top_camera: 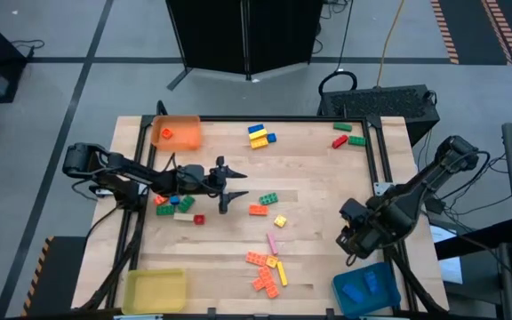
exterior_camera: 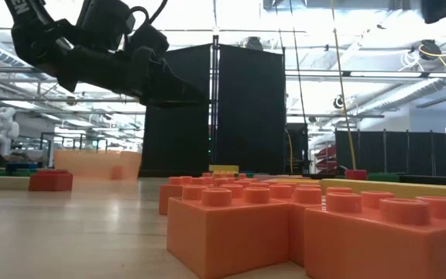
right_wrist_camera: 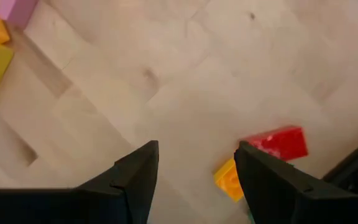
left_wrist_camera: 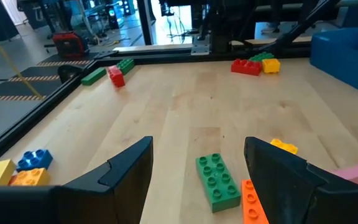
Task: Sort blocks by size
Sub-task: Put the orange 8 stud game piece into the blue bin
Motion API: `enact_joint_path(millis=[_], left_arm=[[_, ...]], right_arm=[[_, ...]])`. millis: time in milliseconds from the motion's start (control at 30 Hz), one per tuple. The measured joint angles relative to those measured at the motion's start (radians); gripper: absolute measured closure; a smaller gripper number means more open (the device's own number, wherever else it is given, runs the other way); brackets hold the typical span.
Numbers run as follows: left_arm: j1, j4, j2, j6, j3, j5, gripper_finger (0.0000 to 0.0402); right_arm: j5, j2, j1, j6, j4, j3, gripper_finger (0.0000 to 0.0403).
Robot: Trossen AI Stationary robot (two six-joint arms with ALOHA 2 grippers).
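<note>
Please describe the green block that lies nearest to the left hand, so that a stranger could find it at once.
Start at the left hand, open near the table's middle. Just beyond its fingertips lies a flat green block with two rows of studs, touching an orange block. It is the only green block there.

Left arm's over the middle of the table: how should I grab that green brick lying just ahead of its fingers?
Take the green brick across its two long sides, coming straight down. It lies flat, studs up, and the orange brick crowds part of one long side; the left gripper is open.

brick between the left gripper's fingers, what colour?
Green brick, lying on the table; clearest in the left wrist view.
</note>
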Motion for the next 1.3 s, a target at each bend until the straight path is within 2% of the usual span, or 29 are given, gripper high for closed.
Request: enact_joint_path(millis=[533, 767, 1067, 1300], left_arm=[[0.0, -0.021, 0.0, -0.025, 0.0, -0.007, 0.0148], [0.0, -0.035, 0.0, -0.025, 0.0, -0.007, 0.0148], [0.0, -0.041, 0.0, -0.023, 0.0, -0.015, 0.0148], [0.0, -0.075, 0.0, -0.026, 0.0, -0.015, 0.0148]], right_arm=[[0.018, 0.0, -0.218, -0.076, -0.126, 0.0, 0.0198], [0.079, 0.0, -0.323, -0.274, -0.011, 0.0, 0.0198], [0.08, 0.018, -0.43, -0.511, 0.171, 0.0, 0.0198], [0.08, 0.094, -0.478, -0.657, 0.26, 0.0, 0.0198]])
